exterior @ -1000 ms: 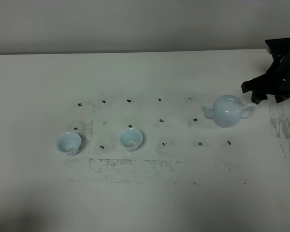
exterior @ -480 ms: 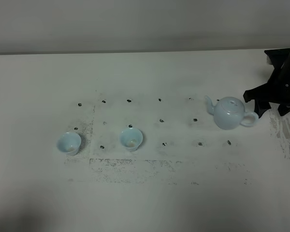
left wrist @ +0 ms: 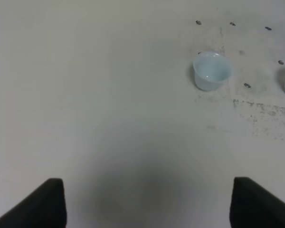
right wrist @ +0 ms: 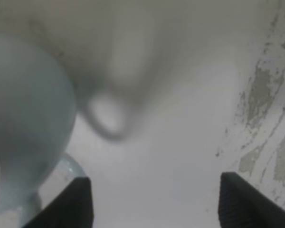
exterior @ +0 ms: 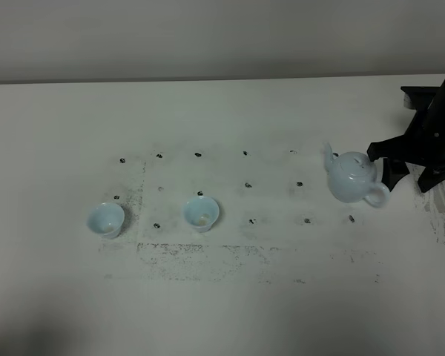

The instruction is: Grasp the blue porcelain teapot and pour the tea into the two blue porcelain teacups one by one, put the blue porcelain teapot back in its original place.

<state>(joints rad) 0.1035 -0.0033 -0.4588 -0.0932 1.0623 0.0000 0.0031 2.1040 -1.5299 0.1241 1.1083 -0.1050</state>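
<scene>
The blue porcelain teapot [exterior: 350, 178] stands upright on the white table [exterior: 230, 111] at the right. Its spout points to the back left and its loop handle [exterior: 378, 196] to the front right. It fills the side of the right wrist view [right wrist: 23, 118], blurred. My right gripper [exterior: 408, 174] is open right beside the teapot's handle side, with nothing between its jaws [right wrist: 156, 204]. The two blue porcelain teacups [exterior: 105, 219] [exterior: 201, 213] stand upright at the left. My left gripper [left wrist: 152, 204] is open and empty, away from the nearer cup [left wrist: 211, 70].
Small black marks [exterior: 248, 185] form a grid on the table, with scuffed grey patches [exterior: 208, 256] in front and at the right edge [exterior: 437, 200]. A pale wall [exterior: 208, 37] runs along the back.
The teapot has turned on the spot: its handle swung from the right toward the front and its spout toward the back. My right arm has moved forward along its handle side.
</scene>
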